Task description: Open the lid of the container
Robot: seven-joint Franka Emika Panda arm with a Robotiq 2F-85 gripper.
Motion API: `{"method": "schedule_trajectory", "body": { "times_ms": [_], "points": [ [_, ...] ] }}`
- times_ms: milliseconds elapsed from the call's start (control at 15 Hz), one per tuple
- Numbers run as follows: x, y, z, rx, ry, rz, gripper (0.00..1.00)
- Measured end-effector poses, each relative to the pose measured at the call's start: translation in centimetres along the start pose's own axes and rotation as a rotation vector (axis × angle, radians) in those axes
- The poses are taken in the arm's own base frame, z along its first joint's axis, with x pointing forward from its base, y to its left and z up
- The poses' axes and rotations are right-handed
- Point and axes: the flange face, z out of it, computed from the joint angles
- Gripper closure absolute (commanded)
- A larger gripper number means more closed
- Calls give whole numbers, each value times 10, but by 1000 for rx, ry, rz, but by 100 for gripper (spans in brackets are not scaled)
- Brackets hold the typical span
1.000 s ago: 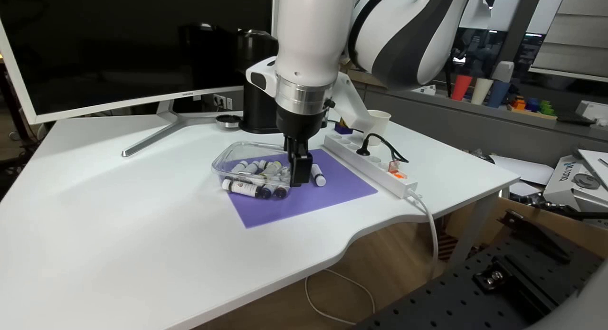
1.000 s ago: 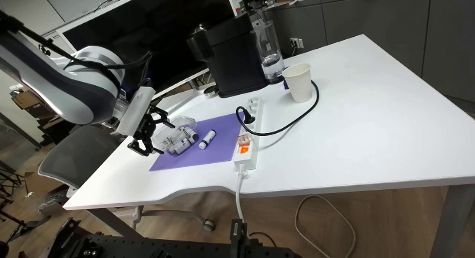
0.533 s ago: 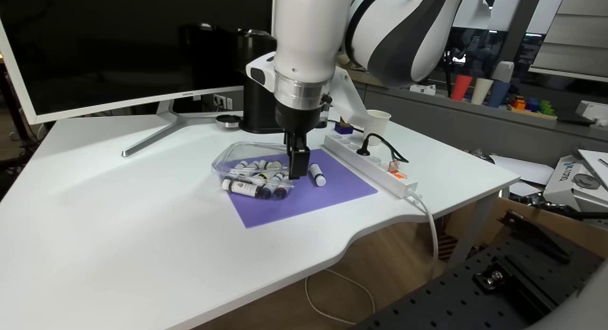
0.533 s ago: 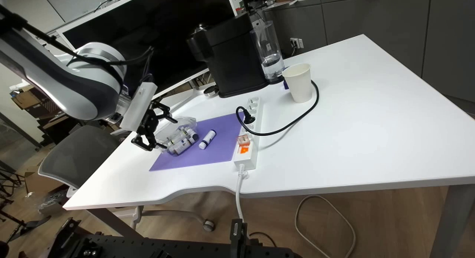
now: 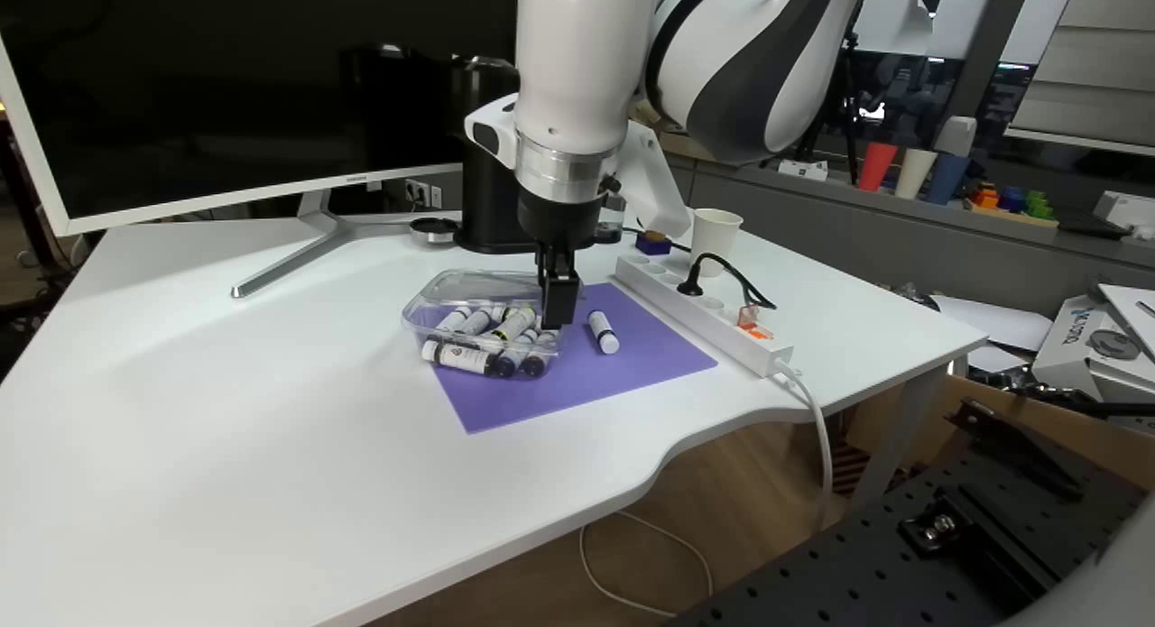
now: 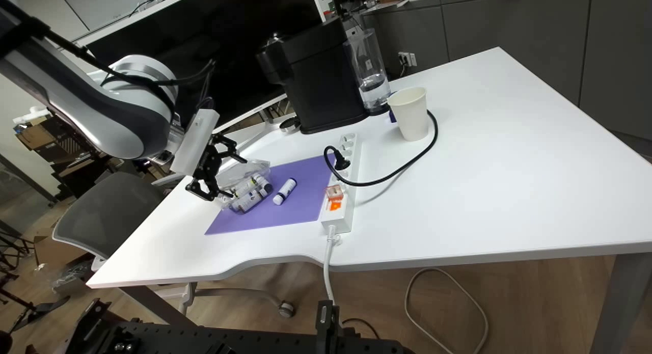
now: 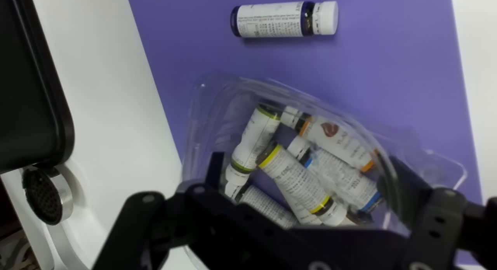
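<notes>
Container [image 5: 462, 289] of bottles [image 7: 297, 178] is resting on a purple mat [image 5: 586, 388], another bottle [image 5: 603, 332] lying farther right; a gripper [image 6: 237, 178] is hanging over the container, fingers [image 6: 239, 158] spread.

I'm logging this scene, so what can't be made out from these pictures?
Container, wrist view: lower part mostly hidden behind the open jaws.
Underlying bottle, wrist view: mostly hidden behind yellow-banded bottle.
Loose bottle, in an exterior view: print too small.
Black machine, wrist view: cut off by left edge.

The white Panda arm [image 5: 585, 63] is marked by a dark-grey panel [image 5: 749, 84], silver collar [image 5: 564, 172], black cable [image 6: 66, 42] and black Robotiq gripper [image 6: 237, 177].
</notes>
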Motion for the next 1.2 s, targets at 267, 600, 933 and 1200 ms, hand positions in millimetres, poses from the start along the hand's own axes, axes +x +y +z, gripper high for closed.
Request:
{"method": "schedule_trajectory", "body": {
  "times_ms": [267, 600, 933, 1200],
  "points": [
    [5, 21, -6, -60, 24, 41, 0],
    [7, 59, -24, -168, 50, 91, 0],
    [-1, 98, -40, -274, 51, 161, 0],
    [-14, 123, -60, -341, 49, 217, 0]
  ]
}}
